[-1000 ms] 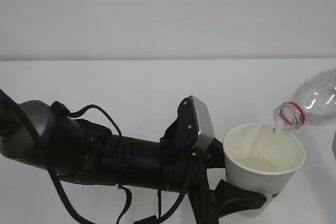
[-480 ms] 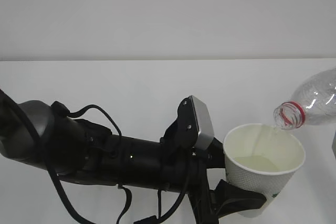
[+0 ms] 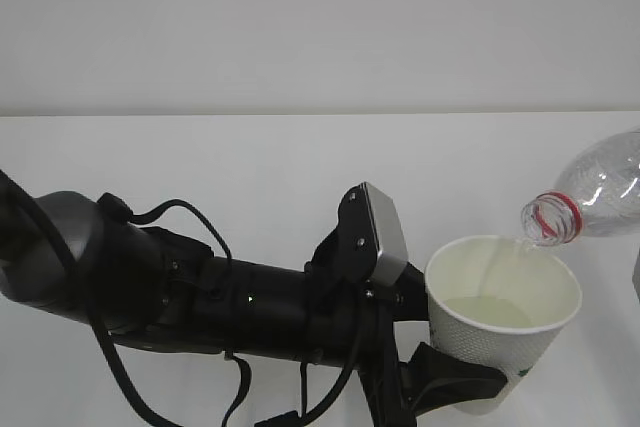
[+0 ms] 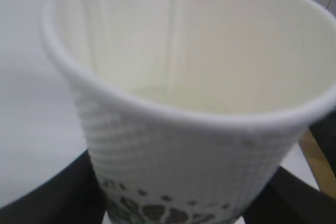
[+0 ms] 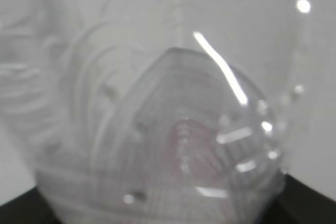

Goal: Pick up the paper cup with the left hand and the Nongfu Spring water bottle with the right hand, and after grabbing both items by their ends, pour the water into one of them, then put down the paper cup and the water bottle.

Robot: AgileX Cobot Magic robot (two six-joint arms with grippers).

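Note:
The white dimpled paper cup (image 3: pixel 497 332) stands upright, held low on its wall by my left gripper (image 3: pixel 470 387), which is shut on it. In the left wrist view the paper cup (image 4: pixel 184 145) fills the frame, with black fingers (image 4: pixel 42 198) on both sides of its base. A shallow pool of water (image 3: pixel 490 310) lies in the bottom of the cup. The clear Nongfu Spring water bottle (image 3: pixel 600 187) is tipped with its red neck ring (image 3: pixel 549 219) over the cup's right rim, and a thin stream runs down. My right gripper (image 5: pixel 168 211) is shut on the ribbed bottle (image 5: pixel 173 129), which blurs the whole right wrist view.
The white table (image 3: pixel 250 167) runs back to a plain white wall (image 3: pixel 300 27). My left arm (image 3: pixel 200 297), with its cables and grey camera box (image 3: pixel 383 234), lies across the lower left. A grey edge (image 3: pixel 636 287) shows at the right border.

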